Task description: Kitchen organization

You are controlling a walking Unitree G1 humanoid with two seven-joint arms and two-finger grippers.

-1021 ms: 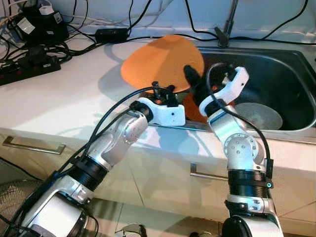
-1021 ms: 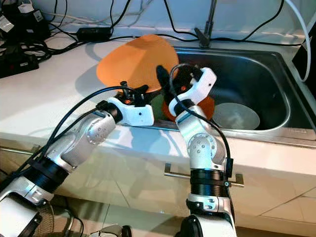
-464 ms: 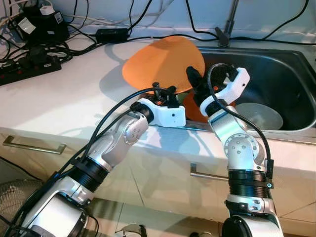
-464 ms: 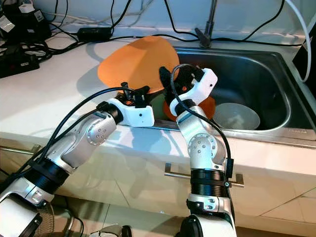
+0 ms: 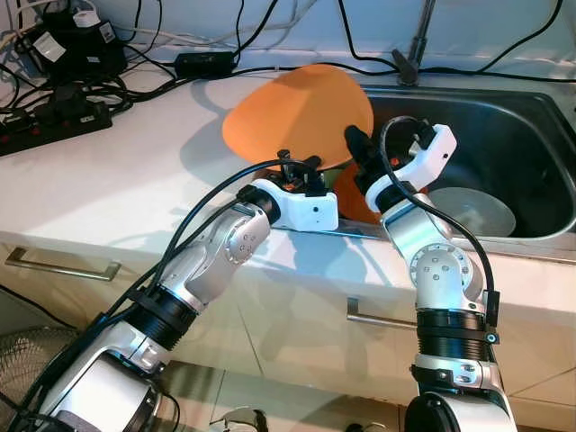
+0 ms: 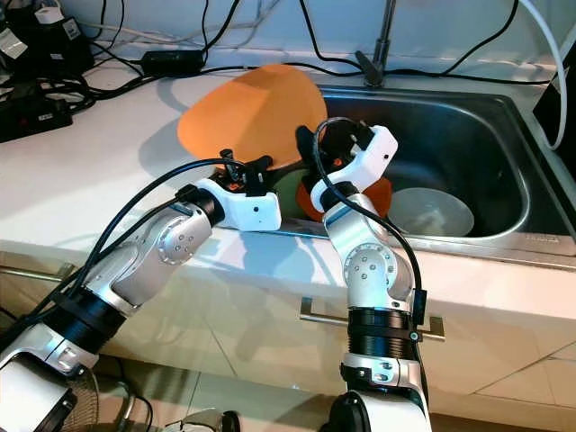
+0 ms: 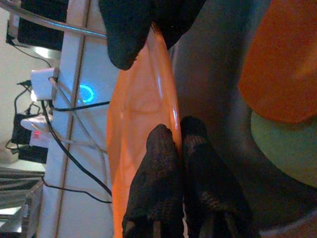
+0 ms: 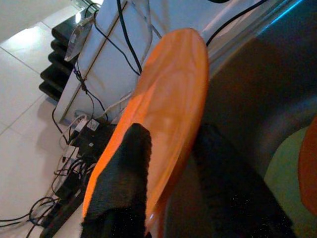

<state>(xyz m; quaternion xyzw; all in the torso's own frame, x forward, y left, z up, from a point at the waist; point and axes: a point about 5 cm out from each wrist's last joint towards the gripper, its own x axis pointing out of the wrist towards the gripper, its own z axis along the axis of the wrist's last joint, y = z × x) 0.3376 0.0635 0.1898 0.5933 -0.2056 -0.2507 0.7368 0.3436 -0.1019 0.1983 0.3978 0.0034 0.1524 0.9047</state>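
A large orange plate (image 5: 292,112) hangs tilted over the counter edge beside the sink (image 5: 504,117). My left gripper (image 5: 297,165) is shut on its near rim; in the left wrist view its fingers (image 7: 163,163) pinch the orange plate (image 7: 143,99) edge. My right gripper (image 5: 356,144) reaches in from the sink side. It stands open astride the rim of the orange plate (image 8: 168,109), one finger (image 8: 124,168) over the plate's face and the other behind it. A smaller orange dish (image 5: 346,193) lies in the sink below.
A pale bowl (image 5: 468,211) sits in the sink, and a green dish (image 7: 282,148) lies beside the small orange one. The faucet (image 5: 416,40) rises behind. Power strips and tangled cables (image 5: 54,99) crowd the back left of the white counter (image 5: 117,180).
My right gripper has crept a little back toward the sink. The plate and my left gripper have barely shifted.
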